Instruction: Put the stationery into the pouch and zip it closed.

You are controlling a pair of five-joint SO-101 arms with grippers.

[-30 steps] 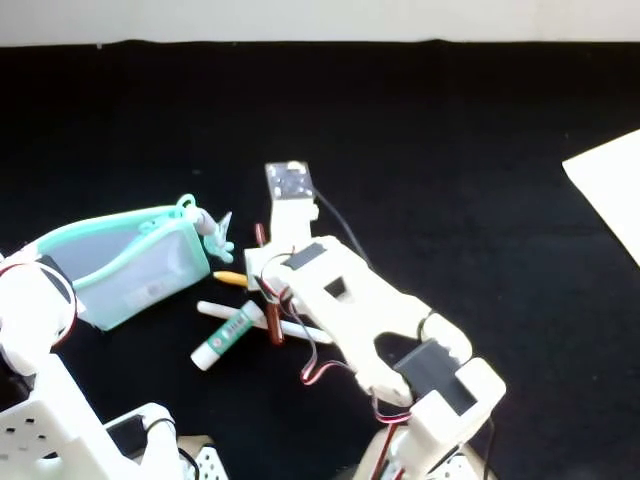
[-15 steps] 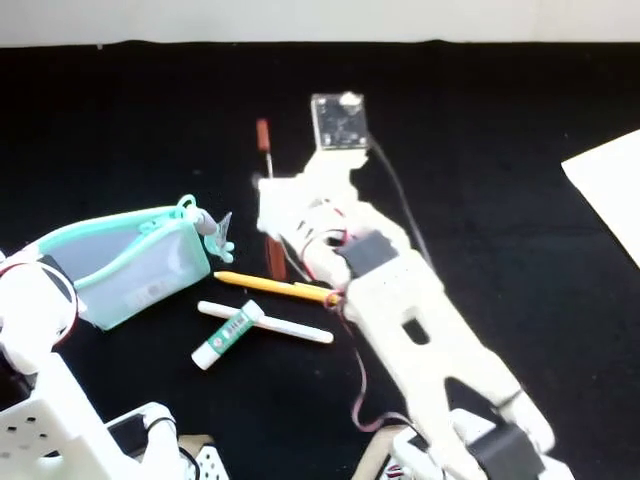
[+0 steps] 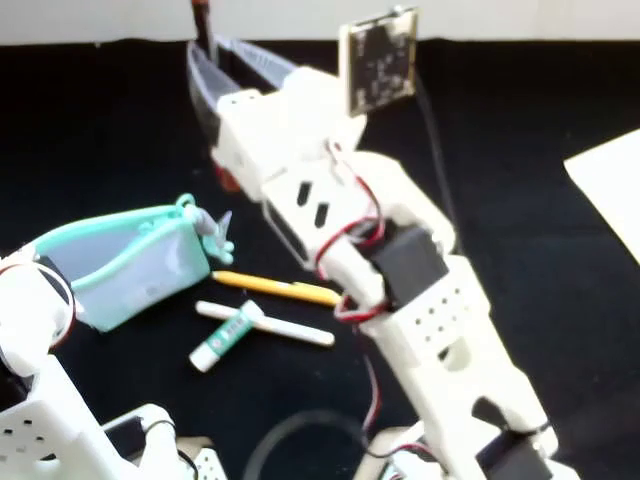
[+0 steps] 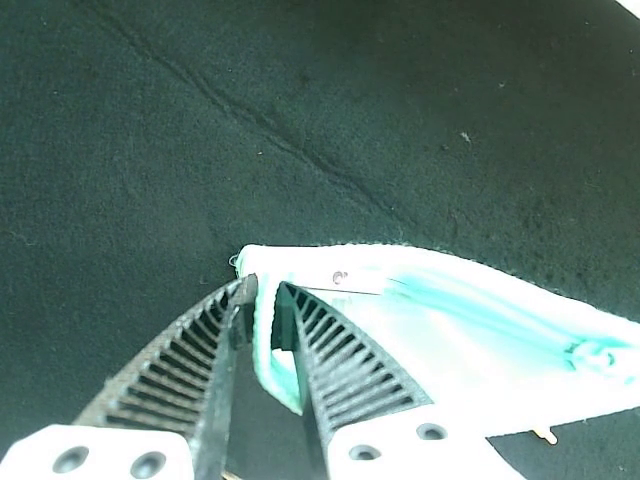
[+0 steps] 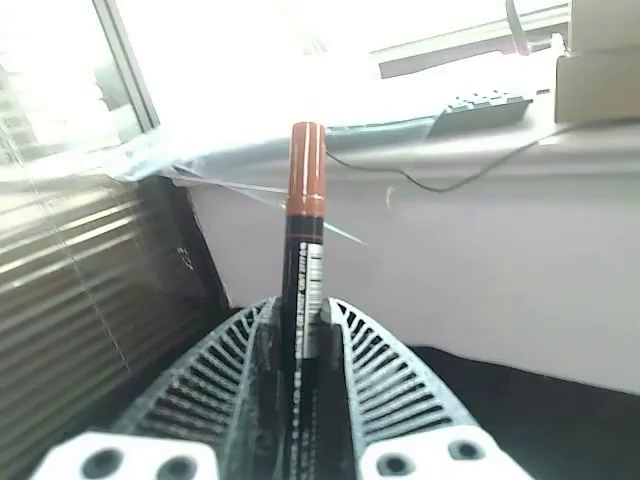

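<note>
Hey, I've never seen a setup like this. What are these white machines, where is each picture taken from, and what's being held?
These are two small white robot arms, side by side at a black table. One picture looks down from a fixed camera above. The other two come from cameras on each arm's wrist, looking along its hand. The left hand is pinched on the edge of a mint-green pouch. The right hand is raised high and grips a brown marker that sticks out beyond it. On the table beside the pouch lie a yellow pencil, a white pen and a white and green tube, probably glue.
</note>
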